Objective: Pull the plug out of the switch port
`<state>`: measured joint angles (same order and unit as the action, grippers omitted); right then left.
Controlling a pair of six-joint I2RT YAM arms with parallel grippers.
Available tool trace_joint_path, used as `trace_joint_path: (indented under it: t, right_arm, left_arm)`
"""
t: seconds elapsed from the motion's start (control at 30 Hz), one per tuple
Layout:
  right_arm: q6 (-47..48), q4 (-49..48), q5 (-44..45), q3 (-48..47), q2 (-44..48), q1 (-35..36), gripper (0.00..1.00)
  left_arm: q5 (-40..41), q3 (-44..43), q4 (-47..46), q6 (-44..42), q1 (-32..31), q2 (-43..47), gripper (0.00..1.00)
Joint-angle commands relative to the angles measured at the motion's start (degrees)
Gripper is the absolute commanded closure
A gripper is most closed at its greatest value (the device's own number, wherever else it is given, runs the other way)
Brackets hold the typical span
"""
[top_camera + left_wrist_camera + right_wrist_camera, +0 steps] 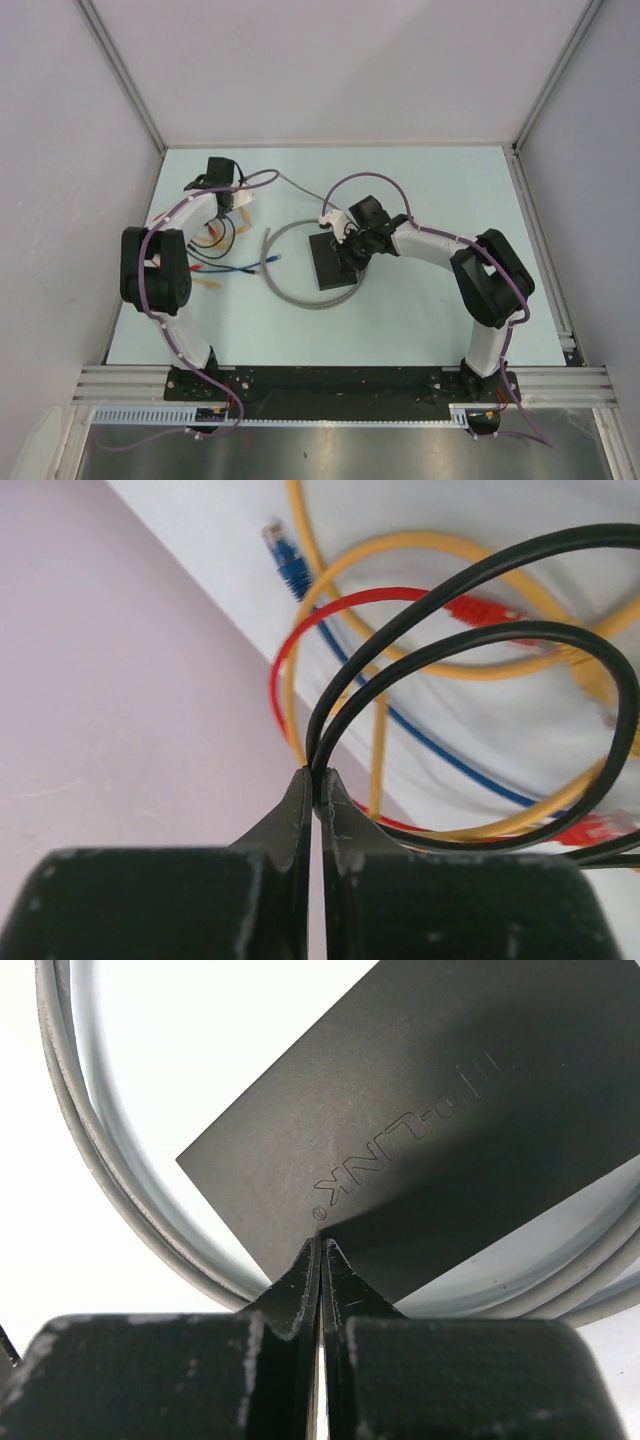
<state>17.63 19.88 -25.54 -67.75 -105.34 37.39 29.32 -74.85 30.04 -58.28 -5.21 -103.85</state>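
The switch (330, 265) is a flat matte-black box at the table's middle; in the right wrist view its top (430, 1130) bears embossed lettering. My right gripper (347, 250) is shut and empty, its tips (322, 1246) resting on the switch's top near one edge. A grey cable (290, 290) loops around the switch and shows in the right wrist view (90, 1160). The plug and the port are hidden under the right gripper. My left gripper (230, 205) is at the far left, shut (318, 776) on a thin black cable (480, 580).
A tangle of yellow (420, 542), red (380, 598) and blue (290, 565) patch cables lies at the left (220, 250). White walls and aluminium rails enclose the table. The purple arm cables arc over both arms.
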Motion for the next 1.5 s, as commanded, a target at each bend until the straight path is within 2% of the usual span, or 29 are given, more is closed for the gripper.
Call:
trace_joint_path:
  t: [0.0, 0.13, 0.17, 0.23, 0.27, 0.33, 0.37, 0.43, 0.47, 0.57, 0.6, 0.73, 0.87, 0.97, 1.0, 1.1, 1.17, 1.27, 1.3, 1.33, 1.47]
  right_arm:
    - [0.8, 2.4, 3.8, 0.7, -2.5, 0.0, 1.00]
    - [0.9, 2.4, 4.1, 0.8, -2.2, -0.3, 1.00]
    - [0.9, 2.4, 4.3, 0.7, -2.1, -0.3, 1.00]
    - [0.7, 1.8, 4.6, 0.6, -1.5, -0.4, 1.00]
    - [0.5, 1.7, 5.0, 0.3, -1.3, -0.4, 1.00]
    - [0.0, 1.8, 5.1, -0.3, -0.5, -0.6, 1.00]
    - [-0.1, 1.8, 5.2, -0.7, -0.3, -0.7, 1.00]
    - [-0.2, 1.3, 5.7, -1.9, 0.6, -0.7, 1.00]
    - [-0.3, 1.1, 6.3, -2.1, 1.1, -0.6, 1.00]
    - [-1.1, 1.0, 7.3, -3.4, 2.3, -0.7, 1.00]
    - [-1.2, 1.0, 7.4, -3.5, 2.7, -0.7, 1.00]
    - [-2.8, 0.3, 8.7, -4.6, 4.8, -1.8, 0.92]
    - [-3.7, 0.6, 9.0, -5.2, 6.3, -3.5, 0.85]
    - [-4.3, 1.0, 9.1, -5.8, 7.2, -5.2, 0.76]
    - [-4.5, 1.0, 9.2, -6.0, 7.4, -5.7, 0.68]
    - [-5.2, 1.0, 9.5, -7.0, 7.8, -7.5, 0.57]
    - [-5.7, 1.2, 9.8, -8.4, 8.0, -9.3, 0.52]
    - [-8.3, 1.6, 10.9, -11.3, 7.8, -12.2, 0.29]
    - [-9.3, 1.5, 11.0, -12.1, 7.6, -13.3, 0.19]
    - [-11.5, 1.5, 11.6, -13.2, 7.3, -14.5, 0.15]
    - [-14.6, 3.5, 12.4, -20.5, 5.0, -21.5, 0.09]
  left_arm:
    - [7.8, -3.0, -6.9, -7.2, 0.4, -1.2, 0.90]
    - [11.3, -6.6, -5.4, -5.3, 0.2, -4.1, 0.74]
    - [11.0, -7.4, -3.9, -4.2, 0.1, -4.6, 0.63]
    - [9.4, -10.2, -1.7, 0.2, -0.1, -4.7, 0.56]
    - [7.4, -11.2, -0.6, 1.8, -0.2, -4.6, 0.47]
    - [4.8, -15.5, 4.5, 8.2, -0.2, -5.0, 0.38]
    - [2.5, -17.1, 6.6, 10.2, -0.2, -5.6, 0.30]
    - [1.1, -21.5, 12.2, 14.7, -0.4, -6.6, 0.27]
    - [-0.7, -23.0, 14.0, 16.2, -0.3, -7.1, 0.21]
    - [-5.0, -29.1, 20.6, 22.1, -0.3, -8.6, 0.20]
    - [-8.8, -30.6, 22.3, 23.5, -0.3, -8.9, 0.19]
    - [-16.9, -38.0, 27.7, 30.8, -0.3, -10.6, 0.18]
    - [-19.9, -41.9, 30.0, 34.5, -0.3, -11.7, 0.16]
    - [-23.7, -44.7, 30.6, 37.2, -0.1, -12.1, 0.15]
    - [-25.2, -45.4, 30.8, 37.7, -0.1, -12.2, 0.15]
    - [-32.3, -46.3, 31.7, 39.4, -0.1, -12.3, 0.14]
    - [-41.0, -46.6, 32.2, 39.8, -0.1, -11.6, 0.01]
    - [-53.5, -45.9, 31.0, 40.7, -0.1, -9.1, 0.00]
    - [-55.1, -45.9, 29.5, 41.5, -0.2, -8.6, 0.00]
    - [-55.6, -46.2, 28.6, 42.2, -0.3, -8.3, 0.00]
    - [-51.6, -53.8, 28.0, 44.2, -0.4, -9.4, 0.00]
